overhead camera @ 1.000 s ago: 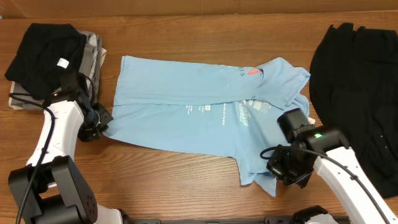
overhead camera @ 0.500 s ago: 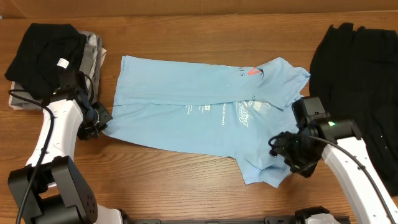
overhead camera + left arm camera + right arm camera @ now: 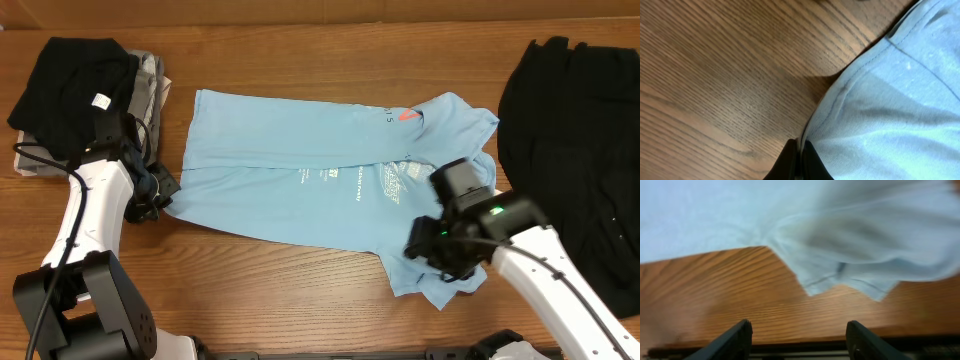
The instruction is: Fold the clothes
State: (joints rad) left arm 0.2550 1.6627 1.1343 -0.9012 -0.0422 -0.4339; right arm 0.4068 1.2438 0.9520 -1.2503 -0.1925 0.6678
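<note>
Overhead, the light blue cotton T-shirt with white and coral-red lettering (image 3: pixel 300 170) lies spread across the middle of the wooden table (image 3: pixel 300 290). Its long side runs from left to right, and a crease runs along its length. The end toward the table's right edge is rumpled, and one flap of it reaches toward the near edge.

My left gripper (image 3: pixel 797 161) sits at the shirt's left end, on the corner closer to the near edge. Its jaws are pressed fully together with the stitched edge of the fabric pinched between them. In my left wrist view, the cloth spreads up and to the right from the fingertips, with bare wood beside it.

My right gripper (image 3: pixel 797 330) is over the rumpled right end, by the flap that points at the near edge. Its jaws stand wide apart and hold nothing. My right wrist view is blurred, but between the fingers there is only wood, and the shirt's seamed corner lies just beyond the fingertips, not touching them.

A folded black garment with a small white tag (image 3: pixel 70 80) rests on a grey one (image 3: pixel 152 85) at the far left corner. A loose black cloth (image 3: pixel 570 150) lies along the right edge, apart from the shirt.
</note>
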